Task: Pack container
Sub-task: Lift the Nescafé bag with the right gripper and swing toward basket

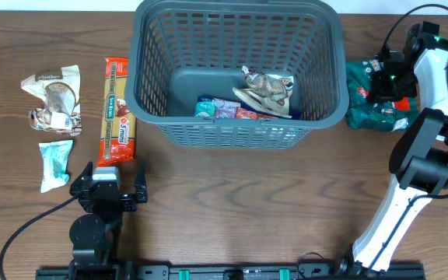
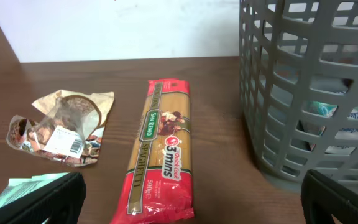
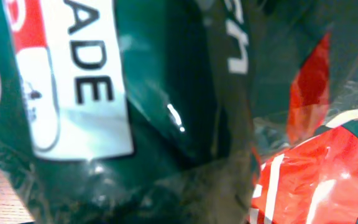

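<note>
The container [image 1: 232, 132], a dark grey slotted basket, stands at the far middle of the wooden tabletop [image 1: 247, 202]. On its floor, toward the near right corner, lie a crumpled beige-and-brown packet [image 1: 267, 92] and some blue and pink packets [image 1: 220, 109] just left of it.

The left hand [image 1: 111, 183] hovers at the near left with its fingers spread wide and nothing between them. Just beyond it a San Remo spaghetti pack [image 1: 117, 113] lies lengthwise, close beside the container's left wall. Further left are a crumpled brown-and-white wrapper [image 1: 53, 99] and, nearer, a pale teal packet [image 1: 55, 162].

The right hand [image 1: 381, 82] is down on a green packet [image 1: 364, 109] lying just right of the container. It is closed, pinching the packet; the green and red film fills its wrist view and hides the fingers.
</note>
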Available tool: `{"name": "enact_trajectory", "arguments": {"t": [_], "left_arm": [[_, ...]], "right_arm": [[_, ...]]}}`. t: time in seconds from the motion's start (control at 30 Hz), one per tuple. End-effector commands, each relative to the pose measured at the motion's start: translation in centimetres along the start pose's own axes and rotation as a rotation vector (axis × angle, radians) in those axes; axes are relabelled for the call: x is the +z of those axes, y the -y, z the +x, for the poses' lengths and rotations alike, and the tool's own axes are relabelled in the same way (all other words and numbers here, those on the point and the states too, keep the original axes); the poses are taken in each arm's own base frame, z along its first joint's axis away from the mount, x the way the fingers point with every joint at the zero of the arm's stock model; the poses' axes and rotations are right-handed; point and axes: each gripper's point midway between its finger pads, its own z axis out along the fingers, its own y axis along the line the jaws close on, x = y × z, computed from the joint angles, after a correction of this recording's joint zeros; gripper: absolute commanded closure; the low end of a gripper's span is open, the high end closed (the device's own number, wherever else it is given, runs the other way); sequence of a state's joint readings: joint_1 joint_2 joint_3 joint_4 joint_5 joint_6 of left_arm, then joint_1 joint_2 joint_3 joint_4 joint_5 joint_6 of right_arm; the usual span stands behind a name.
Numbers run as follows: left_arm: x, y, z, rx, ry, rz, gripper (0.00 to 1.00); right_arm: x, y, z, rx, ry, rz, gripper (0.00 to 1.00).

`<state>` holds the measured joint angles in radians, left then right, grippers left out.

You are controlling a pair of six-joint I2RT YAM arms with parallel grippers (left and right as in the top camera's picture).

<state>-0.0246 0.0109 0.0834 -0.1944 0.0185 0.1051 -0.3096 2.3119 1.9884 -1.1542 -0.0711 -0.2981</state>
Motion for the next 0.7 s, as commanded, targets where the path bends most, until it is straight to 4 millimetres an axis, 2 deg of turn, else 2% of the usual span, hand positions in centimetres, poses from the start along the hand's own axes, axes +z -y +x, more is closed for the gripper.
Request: {"name": "enact_trajectory", "arguments": {"t": [0.0,0.2,0.33,0.43,0.67], "left_arm": [[0.1,0.0,1.3,0.006,-0.038,-0.002,0.01],[0.1,0.0,1.3,0.006,-0.038,-0.003,0.01],[0.1,0.0,1.3,0.006,-0.038,-0.002,0.01],[0.1,0.0,1.3,0.006,-0.038,-0.002,0.01],[0.1,0.0,1.3,0.006,-0.038,-0.003,0.01]], "right_arm": [[5.0,-2.9,2.0,-0.012,-0.111,-0.106,0.99],[1.9,-2.8,0.5,-0.023,-0.025,-0.077,0.99],[-1.4,-2.1,-0.6,0.009,0.050,-0.020,0.99],[-4.6,-1.9,-1.3,0.016,0.121,0.009,0.99],[-10.4,-1.6,-1.6,0.035,0.234,0.074,0.98]]}}
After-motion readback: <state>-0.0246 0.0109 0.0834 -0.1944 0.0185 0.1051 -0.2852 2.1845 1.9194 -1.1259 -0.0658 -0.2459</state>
